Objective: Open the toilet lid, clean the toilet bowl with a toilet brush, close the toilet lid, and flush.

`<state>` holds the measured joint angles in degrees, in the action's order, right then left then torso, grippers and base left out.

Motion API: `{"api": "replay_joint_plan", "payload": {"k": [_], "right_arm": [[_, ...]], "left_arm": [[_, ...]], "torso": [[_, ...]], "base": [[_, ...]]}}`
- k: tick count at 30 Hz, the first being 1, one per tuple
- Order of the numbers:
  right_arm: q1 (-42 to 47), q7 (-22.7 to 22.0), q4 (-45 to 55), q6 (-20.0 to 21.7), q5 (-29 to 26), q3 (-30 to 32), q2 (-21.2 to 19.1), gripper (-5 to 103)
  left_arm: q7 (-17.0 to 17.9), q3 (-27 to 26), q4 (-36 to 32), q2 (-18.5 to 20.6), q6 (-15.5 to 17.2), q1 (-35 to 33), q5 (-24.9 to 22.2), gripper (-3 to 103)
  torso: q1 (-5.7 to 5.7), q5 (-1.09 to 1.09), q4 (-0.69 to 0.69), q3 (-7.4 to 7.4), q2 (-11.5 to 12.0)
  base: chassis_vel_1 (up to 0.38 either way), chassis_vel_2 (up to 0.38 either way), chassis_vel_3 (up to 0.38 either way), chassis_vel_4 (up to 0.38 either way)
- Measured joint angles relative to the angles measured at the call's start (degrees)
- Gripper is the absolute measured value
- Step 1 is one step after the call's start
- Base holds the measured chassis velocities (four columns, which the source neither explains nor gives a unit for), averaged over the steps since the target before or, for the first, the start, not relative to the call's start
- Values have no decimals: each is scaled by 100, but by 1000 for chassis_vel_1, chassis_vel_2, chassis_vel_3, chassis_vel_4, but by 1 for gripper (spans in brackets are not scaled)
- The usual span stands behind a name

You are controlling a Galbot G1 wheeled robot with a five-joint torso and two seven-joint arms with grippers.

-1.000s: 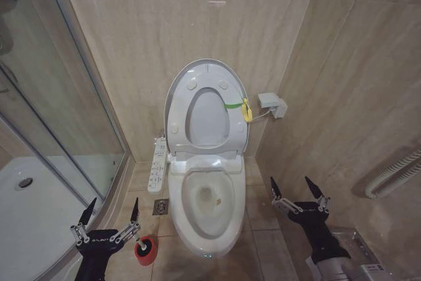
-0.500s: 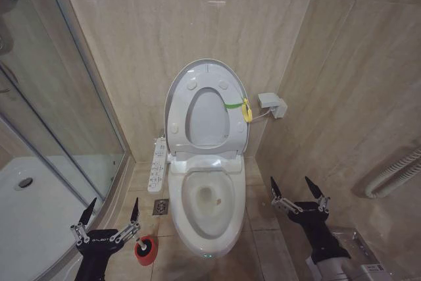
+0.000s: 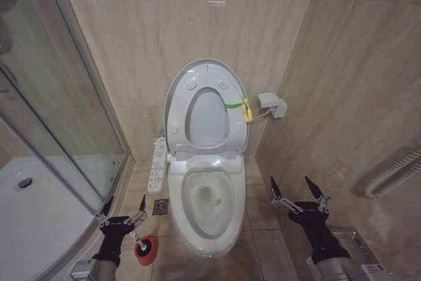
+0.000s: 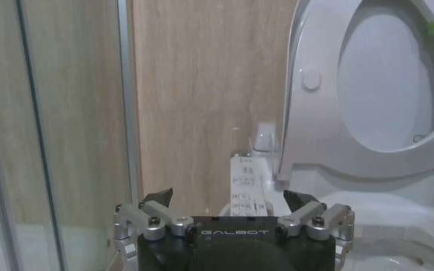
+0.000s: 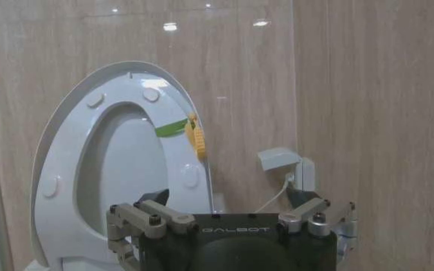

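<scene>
Toilet lid (image 3: 209,74): smooth, glossy white plastic; a yellow-green loop tag (image 3: 246,109) of soft, possibly rubbery material on its edge. Toilet bowl (image 3: 209,212): glazed white ceramic with a high sheen. Button panel (image 3: 158,164): matt white plastic. Walls (image 3: 164,24): polished beige stone-look tile reflecting ceiling lights. Shower screen (image 3: 52,97): clear glass in metal framing. Left gripper (image 3: 123,216) and right gripper (image 3: 297,193): matt black bodies, bare silver metal linkages. Brush holder (image 3: 145,249): glossy red plastic.

One toilet bowl (image 3: 209,210); one toilet lid (image 3: 176,97); one toilet brush (image 3: 145,249); two grippers.
</scene>
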<state>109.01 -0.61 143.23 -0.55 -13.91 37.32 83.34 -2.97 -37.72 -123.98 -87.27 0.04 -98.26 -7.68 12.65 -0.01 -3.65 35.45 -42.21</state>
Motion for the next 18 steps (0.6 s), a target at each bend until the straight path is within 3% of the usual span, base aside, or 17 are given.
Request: {"api": "replay_joint_plan", "payload": {"k": [8,12,13,18], "right_arm": [[0,0,0,0,0,0,0,100],[0,1,0,0,0,0,0,100],[0,1,0,0,0,0,0,100],[0,0,0,0,0,0,1,100]], "left_arm": [[-84,61,-71,-31,-154,-93,34,100],[96,48,555,1,-1042,-112,252,100],[96,48,555,1,-1042,-112,252,100],[16,20,1233,40,-1781,-185,315,100]], "torso": [[0,1,-1,0,0],[0,0,-1,0,0],[0,0,-1,0,0],[-1,1,-1,0,0]], "base": [[0,0,0,0],[0,0,0,0],[0,0,0,0],[0,0,0,0]]}}
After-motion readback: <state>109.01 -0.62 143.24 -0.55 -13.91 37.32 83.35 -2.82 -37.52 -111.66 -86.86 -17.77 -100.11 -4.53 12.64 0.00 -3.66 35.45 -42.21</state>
